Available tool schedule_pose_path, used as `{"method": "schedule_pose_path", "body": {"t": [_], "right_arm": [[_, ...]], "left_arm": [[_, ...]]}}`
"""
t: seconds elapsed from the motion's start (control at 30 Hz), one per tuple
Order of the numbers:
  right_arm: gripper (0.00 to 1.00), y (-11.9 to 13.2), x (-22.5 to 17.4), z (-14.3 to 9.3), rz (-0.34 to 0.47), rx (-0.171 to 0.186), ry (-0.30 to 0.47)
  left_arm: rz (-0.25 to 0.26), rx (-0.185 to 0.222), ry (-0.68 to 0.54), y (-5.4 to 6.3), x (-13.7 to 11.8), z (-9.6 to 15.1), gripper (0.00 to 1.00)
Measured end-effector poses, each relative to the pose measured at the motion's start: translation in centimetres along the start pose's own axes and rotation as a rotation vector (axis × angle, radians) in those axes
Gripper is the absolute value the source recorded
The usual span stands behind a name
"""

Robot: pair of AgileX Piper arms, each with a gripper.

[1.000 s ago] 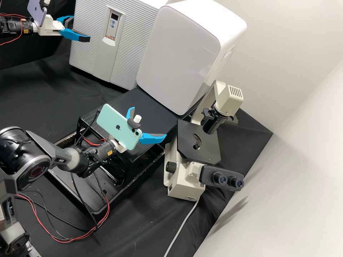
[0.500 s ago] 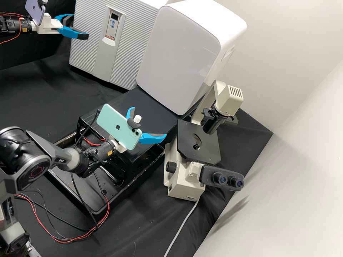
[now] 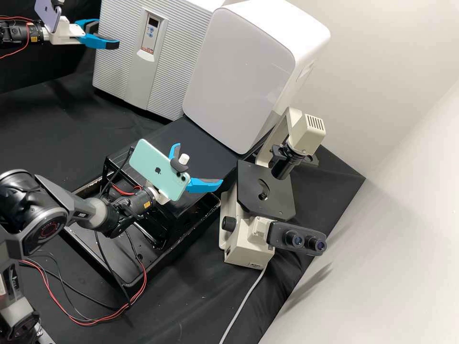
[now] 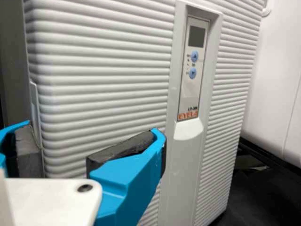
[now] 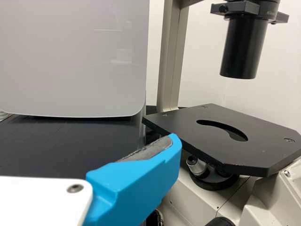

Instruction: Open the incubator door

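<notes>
Several red and black cables (image 3: 145,282): we find them looped near the right arm (image 3: 38,217).
Right gripper (image 3: 199,164): empty, its two blue fingers spread wide; it sits beside the microscope, above a black platform (image 3: 210,136).
Green phone (image 3: 160,169): mounted on the right arm, just behind its fingers.
Microscope (image 3: 265,191): upright, with its twin eyepieces (image 3: 306,240) on the near side and a grey lead (image 3: 245,303) trailing from its base.
White-fronted unit (image 3: 239,76): we record it at the far end of the platform, between the microscope and the incubator (image 3: 179,52).
Left gripper (image 3: 107,33): open and empty, at the ribbed incubator's side edge; in the left wrist view its fingers stand apart near that edge. Contact: we cannot tell.
Lilac phone (image 3: 47,16): mounted on the left arm (image 3: 14,34).
Incubator door (image 4: 108,70): we note it closed, at the back of the bench, its control panel (image 4: 193,61) facing out.
</notes>
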Motion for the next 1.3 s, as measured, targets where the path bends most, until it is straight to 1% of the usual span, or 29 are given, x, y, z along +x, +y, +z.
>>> {"method": "schedule_pose_path", "body": {"t": [0.1,0.27,0.37,0.6,1.2,1.3], "right_arm": [[1.00,0.00,0.00,0.00,0.000,0.000,0.000],[1.00,0.00,0.00,0.00,0.000,0.000,0.000],[1.00,0.00,0.00,0.00,0.000,0.000,0.000],[1.00,0.00,0.00,0.00,0.000,0.000,0.000],[1.00,0.00,0.00,0.00,0.000,0.000,0.000],[1.00,0.00,0.00,0.00,0.000,0.000,0.000]], "left_arm": [[0.002,-0.005,0.006,-0.10,0.21,-0.23,0.00],[0.006,0.002,0.036,0.55,0.49,-0.45,0.00],[0.007,0.005,0.040,0.70,0.54,-0.48,0.00],[-0.002,0.016,0.040,0.62,0.47,-0.65,0.00],[-0.002,0.024,0.039,0.71,0.31,-0.90,0.00],[-0.004,0.020,0.036,0.51,0.24,-0.88,0.00]]}}
